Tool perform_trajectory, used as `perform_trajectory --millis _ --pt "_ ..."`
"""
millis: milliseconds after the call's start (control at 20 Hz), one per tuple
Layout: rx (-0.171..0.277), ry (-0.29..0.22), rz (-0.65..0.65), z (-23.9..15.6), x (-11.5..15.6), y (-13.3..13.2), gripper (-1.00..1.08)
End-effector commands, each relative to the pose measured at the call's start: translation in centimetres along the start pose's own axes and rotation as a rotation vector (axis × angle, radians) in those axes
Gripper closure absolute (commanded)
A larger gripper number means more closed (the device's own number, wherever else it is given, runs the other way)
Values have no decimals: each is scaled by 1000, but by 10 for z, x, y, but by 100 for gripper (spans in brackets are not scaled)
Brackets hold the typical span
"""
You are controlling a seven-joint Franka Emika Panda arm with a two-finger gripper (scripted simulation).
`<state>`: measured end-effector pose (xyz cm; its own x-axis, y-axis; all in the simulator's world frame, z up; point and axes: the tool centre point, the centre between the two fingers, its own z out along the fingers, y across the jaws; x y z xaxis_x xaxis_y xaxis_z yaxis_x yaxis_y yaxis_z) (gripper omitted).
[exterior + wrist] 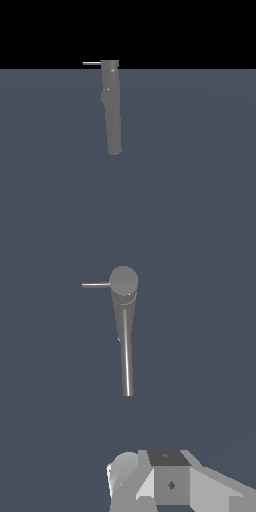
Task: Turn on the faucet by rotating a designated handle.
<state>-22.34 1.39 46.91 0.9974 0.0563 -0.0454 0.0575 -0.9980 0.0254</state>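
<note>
the faucet [112, 107], a long matte grey column with a slight kink partway along it, stood alone on the flat blue-grey floor [200, 175] in the exterior view, its flat end reaching up to the line where the floor met the black background [200, 30] and its rounded end lower in the picture. the handle [91, 63], a very thin pale rod, projected sideways from the flat end toward the exterior view's left, straight and level. no part of the arm appeared in that view.

from the wrist camera, the faucet [125, 331] was seen end-on from its round flat cap, the column tapering away behind it, and the handle [96, 285] stuck out from beside the cap. part of the gripper [165, 481] showed at the edge of that picture as pale grey blocks and a rounded housing, well apart from the faucet and touching nothing. the fingertips were out of the picture, so whether the jaws were apart or together could not be told.
</note>
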Motion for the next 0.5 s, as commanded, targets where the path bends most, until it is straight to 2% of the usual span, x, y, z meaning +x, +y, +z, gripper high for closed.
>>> perform_trajectory --millis 0,450 --pt "-2 1 -1 2 12 -2 108" --pt "-9 12 -10 21 77 -14 108"
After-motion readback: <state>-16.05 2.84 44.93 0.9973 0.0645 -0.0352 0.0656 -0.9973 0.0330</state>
